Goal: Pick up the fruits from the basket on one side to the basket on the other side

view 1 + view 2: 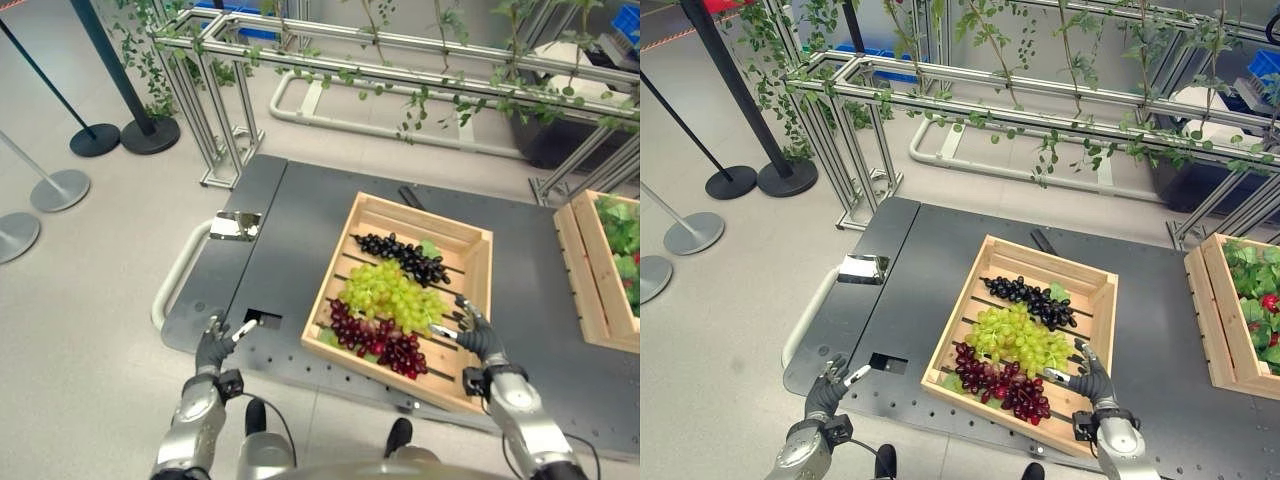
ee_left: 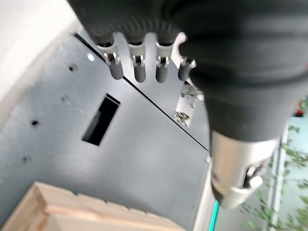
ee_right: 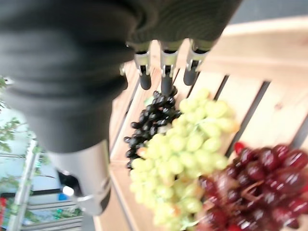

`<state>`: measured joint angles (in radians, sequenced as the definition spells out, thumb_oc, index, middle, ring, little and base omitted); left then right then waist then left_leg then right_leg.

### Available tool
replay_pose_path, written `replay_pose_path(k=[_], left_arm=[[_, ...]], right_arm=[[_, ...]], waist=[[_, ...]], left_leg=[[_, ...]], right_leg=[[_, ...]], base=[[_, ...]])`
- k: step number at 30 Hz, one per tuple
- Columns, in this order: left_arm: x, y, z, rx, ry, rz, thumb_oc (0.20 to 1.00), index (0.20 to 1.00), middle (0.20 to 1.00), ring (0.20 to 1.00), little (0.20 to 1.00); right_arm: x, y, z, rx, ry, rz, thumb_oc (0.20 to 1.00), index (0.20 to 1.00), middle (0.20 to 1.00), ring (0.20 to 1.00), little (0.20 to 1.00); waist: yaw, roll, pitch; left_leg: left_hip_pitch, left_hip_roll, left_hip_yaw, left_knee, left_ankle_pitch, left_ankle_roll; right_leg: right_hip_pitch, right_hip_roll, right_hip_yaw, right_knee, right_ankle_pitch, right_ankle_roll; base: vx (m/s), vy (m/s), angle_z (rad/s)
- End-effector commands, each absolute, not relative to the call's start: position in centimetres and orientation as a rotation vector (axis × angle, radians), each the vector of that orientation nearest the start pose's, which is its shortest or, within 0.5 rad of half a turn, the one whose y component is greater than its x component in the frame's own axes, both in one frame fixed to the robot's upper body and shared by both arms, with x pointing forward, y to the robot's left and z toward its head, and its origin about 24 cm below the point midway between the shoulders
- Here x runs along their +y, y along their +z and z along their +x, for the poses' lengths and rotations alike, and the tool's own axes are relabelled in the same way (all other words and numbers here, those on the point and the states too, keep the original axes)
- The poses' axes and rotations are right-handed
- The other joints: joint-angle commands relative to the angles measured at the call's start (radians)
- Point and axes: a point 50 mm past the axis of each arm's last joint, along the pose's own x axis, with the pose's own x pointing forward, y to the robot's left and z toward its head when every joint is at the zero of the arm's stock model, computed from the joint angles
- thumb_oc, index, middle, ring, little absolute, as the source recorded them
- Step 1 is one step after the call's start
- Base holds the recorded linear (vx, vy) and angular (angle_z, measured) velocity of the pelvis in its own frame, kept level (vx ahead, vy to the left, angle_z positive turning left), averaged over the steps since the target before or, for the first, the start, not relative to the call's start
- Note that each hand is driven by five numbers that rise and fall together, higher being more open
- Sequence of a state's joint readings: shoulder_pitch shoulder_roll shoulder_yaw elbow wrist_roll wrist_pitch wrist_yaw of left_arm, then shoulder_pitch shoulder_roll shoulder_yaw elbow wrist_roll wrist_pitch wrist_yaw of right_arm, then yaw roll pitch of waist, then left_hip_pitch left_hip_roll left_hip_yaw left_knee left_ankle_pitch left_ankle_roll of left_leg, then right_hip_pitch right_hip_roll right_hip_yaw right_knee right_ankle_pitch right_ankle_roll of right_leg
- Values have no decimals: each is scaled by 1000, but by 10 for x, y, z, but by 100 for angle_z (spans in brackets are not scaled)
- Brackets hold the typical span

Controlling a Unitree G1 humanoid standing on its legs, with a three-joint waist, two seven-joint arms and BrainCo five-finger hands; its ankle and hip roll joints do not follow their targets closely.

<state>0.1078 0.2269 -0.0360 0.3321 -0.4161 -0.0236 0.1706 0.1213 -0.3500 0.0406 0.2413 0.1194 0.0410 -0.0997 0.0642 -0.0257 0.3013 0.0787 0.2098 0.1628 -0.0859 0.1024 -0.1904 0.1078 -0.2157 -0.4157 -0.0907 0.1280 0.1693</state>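
A wooden crate (image 1: pixel 468 255) on the dark platform holds three bunches of grapes: black (image 1: pixel 405 257) at the far end, green (image 1: pixel 392 294) in the middle, red (image 1: pixel 378 340) nearest me. My right hand (image 1: pixel 478 335) hovers over the crate's near right side, fingers (image 3: pixel 165 77) straight, just right of the green bunch (image 3: pixel 185 147) and holding nothing. My left hand (image 1: pixel 214 345) hangs open over the platform's near left edge, by a rectangular slot (image 2: pixel 100 119). A second wooden crate (image 1: pixel 598 270) stands at the far right with leaves and red fruit inside.
The dark platform (image 1: pixel 300 230) has a grey handle bar (image 1: pixel 172 285) on its left and a shiny metal plate (image 1: pixel 236 225). An aluminium frame with vines (image 1: pixel 400 60) stands behind. Stanchion bases (image 1: pixel 60 188) sit on the floor at left.
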Motion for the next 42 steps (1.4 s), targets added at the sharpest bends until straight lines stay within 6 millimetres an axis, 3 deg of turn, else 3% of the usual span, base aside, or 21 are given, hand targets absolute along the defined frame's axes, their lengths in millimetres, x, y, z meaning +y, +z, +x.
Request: replay_pose_path(k=[1, 7, 11, 18, 30, 38, 42], left_arm=[[216, -30, 220, 323, 254, -163, 1000, 1000, 1000, 1000, 1000], [211, -23, 226, 300, 246, -139, 1000, 1000, 1000, 1000, 1000], [205, -19, 228, 283, 231, -102, 1000, 1000, 1000, 1000, 1000], [197, -18, 227, 282, 198, -159, 1000, 1000, 1000, 1000, 1000], [172, 13, 244, 168, 50, -135, 1000, 1000, 1000, 1000, 1000], [158, 26, 258, 115, 4, -131, 1000, 1000, 1000, 1000, 1000], [151, 34, 265, 86, -17, -129, 1000, 1000, 1000, 1000, 1000]], right_arm=[[-252, -2, 225, 288, -181, -359, 1000, 1000, 1000, 1000, 1000], [-255, 1, 234, 285, -204, -494, 1000, 1000, 1000, 1000, 1000], [-264, 6, 252, 301, -211, -655, 1000, 1000, 1000, 1000, 1000], [-261, 22, 289, 276, -202, -770, 1000, 1000, 1000, 1000, 1000], [-244, 69, 369, 296, -197, -982, 1000, 1000, 1000, 1000, 1000], [-246, 82, 384, 377, -224, -1048, 1000, 1000, 1000, 1000, 1000], [-248, 74, 381, 441, -230, -1056, 1000, 1000, 1000, 1000, 1000]], waist=[[-7, -6, -17], [-6, -1, -13], [6, -1, -4], [45, -2, 18], [165, -7, 107], [210, -13, 143], [230, -8, 155]], left_leg=[[-55, -37, 3, -1, -27, 44], [-54, -36, 5, -1, -24, 43], [-60, -37, -1, -1, -22, 43], [-80, -42, -15, -1, -13, 42], [-201, -34, -70, -1, 33, 32], [-252, -33, -94, -1, 50, 29], [-263, -38, -106, -1, 49, 31]], right_leg=[[28, -31, -32, 20, -77, 41], [30, -27, -29, 15, -79, 40], [29, -29, -31, 13, -74, 40], [21, -32, -46, 15, -65, 40], [-72, -21, -81, 46, -49, 37], [-108, -13, -102, 66, -56, 33], [-112, -14, -112, 75, -62, 35]], base=[[1, -7, -4], [-7, -4, -4], [-7, -2, -1], [-15, -5, 3], [-43, -11, 13], [-3, -11, 13], [16, -1, 9]])
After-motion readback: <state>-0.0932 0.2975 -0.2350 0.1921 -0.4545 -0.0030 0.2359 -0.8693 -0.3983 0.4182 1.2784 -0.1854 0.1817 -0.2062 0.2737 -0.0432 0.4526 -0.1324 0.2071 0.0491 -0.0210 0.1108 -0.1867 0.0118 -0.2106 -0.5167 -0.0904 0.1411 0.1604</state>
